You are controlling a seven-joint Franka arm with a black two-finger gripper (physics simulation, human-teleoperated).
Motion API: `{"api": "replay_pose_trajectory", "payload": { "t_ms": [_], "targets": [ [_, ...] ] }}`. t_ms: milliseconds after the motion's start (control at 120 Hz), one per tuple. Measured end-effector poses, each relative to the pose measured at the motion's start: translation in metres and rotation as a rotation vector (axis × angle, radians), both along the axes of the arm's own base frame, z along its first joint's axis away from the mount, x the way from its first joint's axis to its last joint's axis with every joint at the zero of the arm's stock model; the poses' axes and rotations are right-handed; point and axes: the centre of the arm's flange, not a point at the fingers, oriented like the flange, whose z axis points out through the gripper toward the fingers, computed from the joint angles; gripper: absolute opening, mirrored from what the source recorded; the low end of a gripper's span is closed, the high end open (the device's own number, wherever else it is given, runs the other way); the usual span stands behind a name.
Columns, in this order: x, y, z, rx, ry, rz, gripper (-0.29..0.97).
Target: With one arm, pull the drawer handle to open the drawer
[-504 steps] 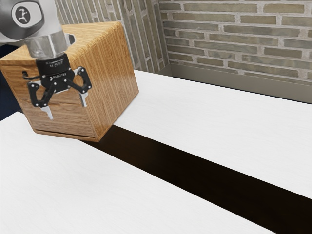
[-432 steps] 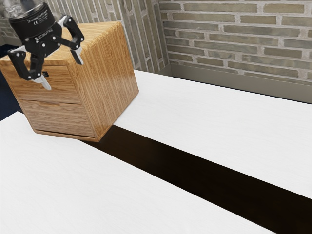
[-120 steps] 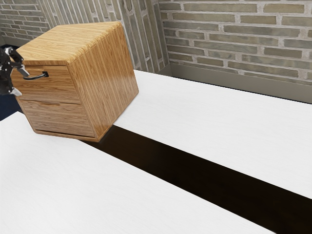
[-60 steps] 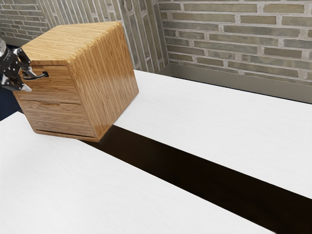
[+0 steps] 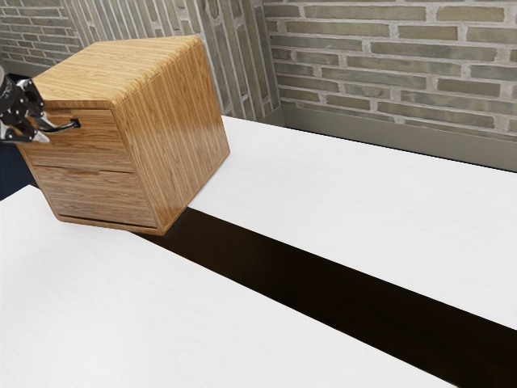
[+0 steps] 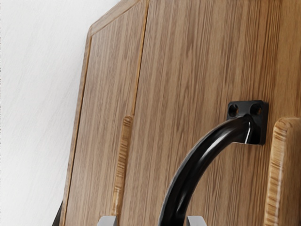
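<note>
A wooden cabinet (image 5: pixel 153 113) with two drawer fronts stands on the white table at the exterior view's left. Its top drawer (image 5: pixel 85 141) looks flush with the cabinet front and carries a black curved handle (image 5: pixel 65 125). My black gripper (image 5: pixel 36 115) is at the exterior view's left edge, level with that handle's outer end. In the wrist view the handle (image 6: pixel 202 155) arcs from its black mount down between my two grey fingertips (image 6: pixel 108 220). One fingertip lies close against the handle and the other stands apart from it, so the gripper (image 6: pixel 151 220) is open around the handle.
The lower drawer (image 5: pixel 97 194) has no handle in sight. A black gap (image 5: pixel 323 291) runs diagonally between the two white table halves (image 5: pixel 363 194). A brick wall (image 5: pixel 388 56) stands behind.
Over four seconds my hand left the cabinet front, rose and swung to the exterior view's left edge. In the last half second it shifted slightly upward at the handle and its fingers drew closer together.
</note>
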Motion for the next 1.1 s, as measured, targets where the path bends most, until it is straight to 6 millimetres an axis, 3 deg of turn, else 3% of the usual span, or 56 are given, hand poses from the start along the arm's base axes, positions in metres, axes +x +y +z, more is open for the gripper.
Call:
{"api": "replay_pose_trajectory", "payload": {
  "t_ms": [608, 1100],
  "targets": [
    [-0.014, 0.004, -0.004, -0.008, 0.026, -0.013, 0.07],
    [-0.044, -0.005, -0.003, -0.040, 0.049, -0.046, 0.04]
  ]
}}
